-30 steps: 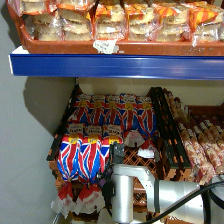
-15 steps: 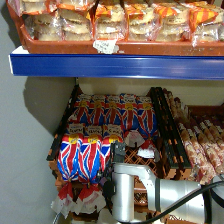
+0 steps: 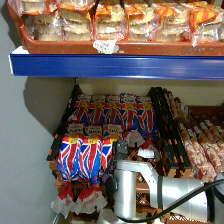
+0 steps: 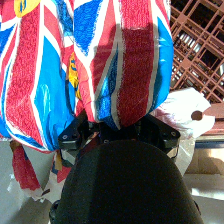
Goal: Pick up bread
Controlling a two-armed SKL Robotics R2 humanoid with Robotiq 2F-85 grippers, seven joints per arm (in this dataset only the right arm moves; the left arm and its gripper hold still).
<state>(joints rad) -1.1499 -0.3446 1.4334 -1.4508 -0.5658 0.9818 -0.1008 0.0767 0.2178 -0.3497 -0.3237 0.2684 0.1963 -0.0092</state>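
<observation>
Your right gripper (image 3: 116,159) is pressing up against the front row of bread (image 3: 84,156) in the brown wire crate (image 3: 165,131), at that row's right end. From the wrist, the bread (image 4: 95,60) is hiding your fingers, so you cannot tell whether they are spread or pinching. Behind it a second row of loaves (image 3: 116,111) is standing; above the crate, buns (image 3: 110,21) are sitting on the blue shelf (image 3: 115,66).

In the wrist view, the Union Jack loaf (image 4: 95,65) fills the upper middle of the frame, its top cut off by the edge, and it covers the fingertips of the right gripper (image 4: 117,127), so their spacing cannot be judged. In the head view, the silver right arm (image 3: 150,192) hides the crate (image 3: 172,142) floor beside the front loaves.
</observation>
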